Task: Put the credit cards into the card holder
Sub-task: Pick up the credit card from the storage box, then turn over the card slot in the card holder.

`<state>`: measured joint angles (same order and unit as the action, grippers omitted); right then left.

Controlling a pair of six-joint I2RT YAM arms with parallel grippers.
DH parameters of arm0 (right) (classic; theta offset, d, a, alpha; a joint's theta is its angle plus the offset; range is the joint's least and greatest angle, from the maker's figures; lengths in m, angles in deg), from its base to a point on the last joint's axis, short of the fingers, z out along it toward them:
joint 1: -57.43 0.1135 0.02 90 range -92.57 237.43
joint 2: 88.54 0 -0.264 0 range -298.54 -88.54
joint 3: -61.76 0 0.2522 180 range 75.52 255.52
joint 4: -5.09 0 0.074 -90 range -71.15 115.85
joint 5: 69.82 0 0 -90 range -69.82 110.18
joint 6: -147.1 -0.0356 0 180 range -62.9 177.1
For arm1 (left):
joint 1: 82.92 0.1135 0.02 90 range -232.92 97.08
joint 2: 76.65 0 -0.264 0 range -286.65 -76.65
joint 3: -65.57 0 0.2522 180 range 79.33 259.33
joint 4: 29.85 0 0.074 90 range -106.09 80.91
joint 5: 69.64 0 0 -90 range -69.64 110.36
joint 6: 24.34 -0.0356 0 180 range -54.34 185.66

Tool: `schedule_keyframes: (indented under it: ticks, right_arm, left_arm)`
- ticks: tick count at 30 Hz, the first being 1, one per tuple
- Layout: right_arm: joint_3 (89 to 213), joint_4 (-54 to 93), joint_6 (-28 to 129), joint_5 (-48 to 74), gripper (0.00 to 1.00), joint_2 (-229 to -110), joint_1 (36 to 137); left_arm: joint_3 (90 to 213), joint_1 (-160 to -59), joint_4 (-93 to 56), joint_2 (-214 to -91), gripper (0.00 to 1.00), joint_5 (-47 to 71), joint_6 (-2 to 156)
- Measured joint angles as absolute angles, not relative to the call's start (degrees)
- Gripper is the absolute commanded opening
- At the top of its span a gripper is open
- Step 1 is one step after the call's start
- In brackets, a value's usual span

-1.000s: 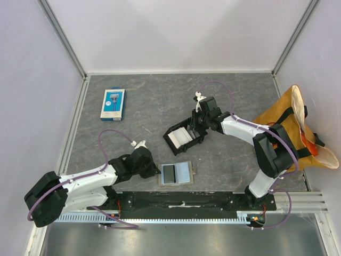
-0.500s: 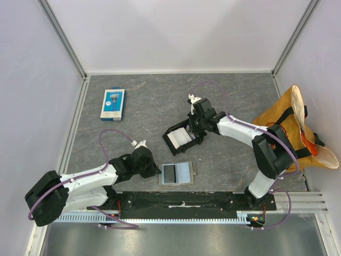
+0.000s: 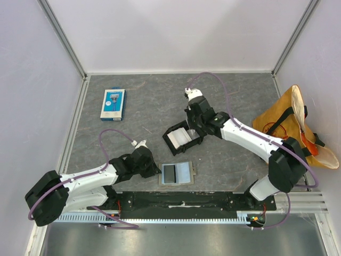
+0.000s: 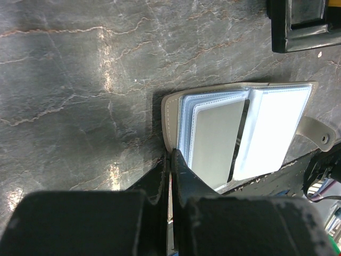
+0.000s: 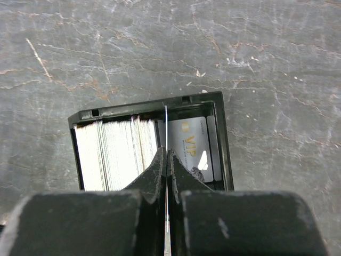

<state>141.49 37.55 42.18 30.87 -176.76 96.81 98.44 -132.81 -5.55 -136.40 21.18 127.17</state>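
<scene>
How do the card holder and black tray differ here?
The card holder lies open and flat, with clear pockets; the black tray is a walled box. The card holder shows a grey card lying flat; the black tray's stack of cards stands on edge. The left gripper pinches the card holder; the right gripper holds one white card over the black tray. Both hold cards.

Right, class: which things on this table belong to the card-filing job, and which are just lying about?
Belong to the job:
credit cards
card holder
black tray storing the cards

Just lying about:
blue-and-white retail pack
orange bag
</scene>
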Motion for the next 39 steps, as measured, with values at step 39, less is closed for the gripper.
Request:
schedule_keyframes:
  ticks: [39]
  right_arm:
    - [126.7, 65.5, 5.2, 63.4, 0.0, -157.6, 112.7]
  left_arm:
    - [99.2, -132.8, -5.5, -136.1, 0.02, 18.6, 126.8]
